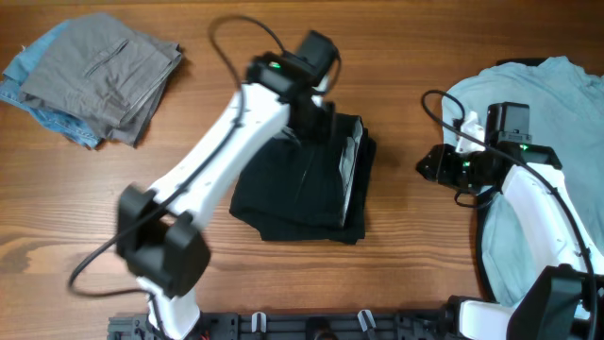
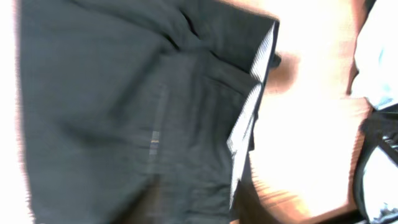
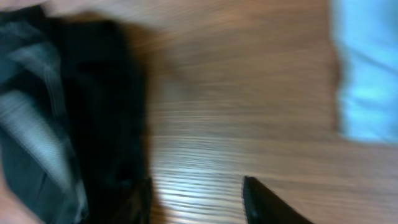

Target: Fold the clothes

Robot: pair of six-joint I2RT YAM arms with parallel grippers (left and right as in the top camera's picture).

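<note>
Hovering at the far edge of the folded black shorts [image 1: 302, 189] lying centre, left gripper [image 1: 319, 118] hides its jaws, cannot tell; right gripper [image 1: 432, 166] over the bare table, likewise cannot tell; best square the edges gently, no dragging.

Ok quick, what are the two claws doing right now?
Left claw: over the black shorts, can't tell.
Right claw: over the table, can't tell.

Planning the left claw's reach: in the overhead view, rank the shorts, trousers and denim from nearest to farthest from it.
1. Shorts: table centre, directly under the left claw.
2. Trousers: upper left.
3. Denim: far left, peeking from under the trousers.
</note>
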